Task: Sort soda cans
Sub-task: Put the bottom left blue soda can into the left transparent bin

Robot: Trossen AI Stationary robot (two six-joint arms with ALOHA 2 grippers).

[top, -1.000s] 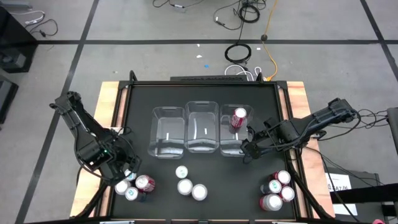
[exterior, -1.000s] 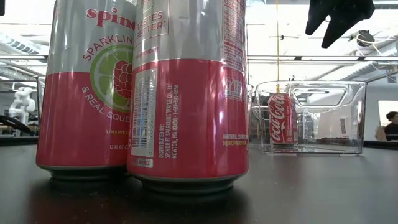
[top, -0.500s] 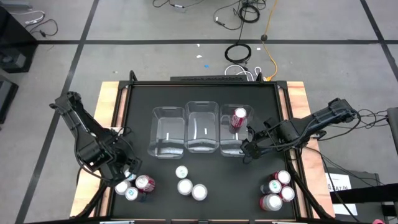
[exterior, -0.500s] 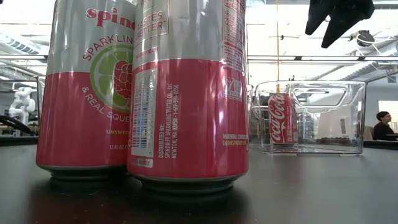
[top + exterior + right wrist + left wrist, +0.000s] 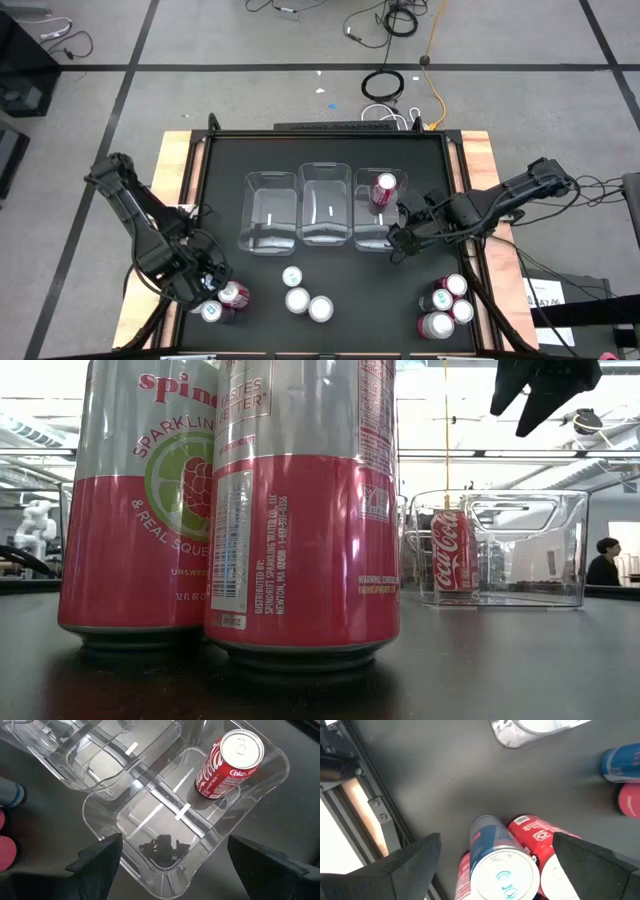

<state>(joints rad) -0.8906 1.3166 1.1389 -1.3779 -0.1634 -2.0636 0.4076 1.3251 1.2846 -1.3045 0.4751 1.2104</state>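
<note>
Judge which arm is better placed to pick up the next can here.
Left. The left gripper hangs open right over the can cluster at the table's near-left corner, a blue can between its jaws. The right gripper is open above the right bin, away from loose cans.

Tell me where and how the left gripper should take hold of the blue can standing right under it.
Grip the blue can across its round side wall just below the silver top, coming straight down from above. It stands upright, and the open left gripper already straddles it. A red can presses against one side, so the fingers should probably close across the free sides.
</note>
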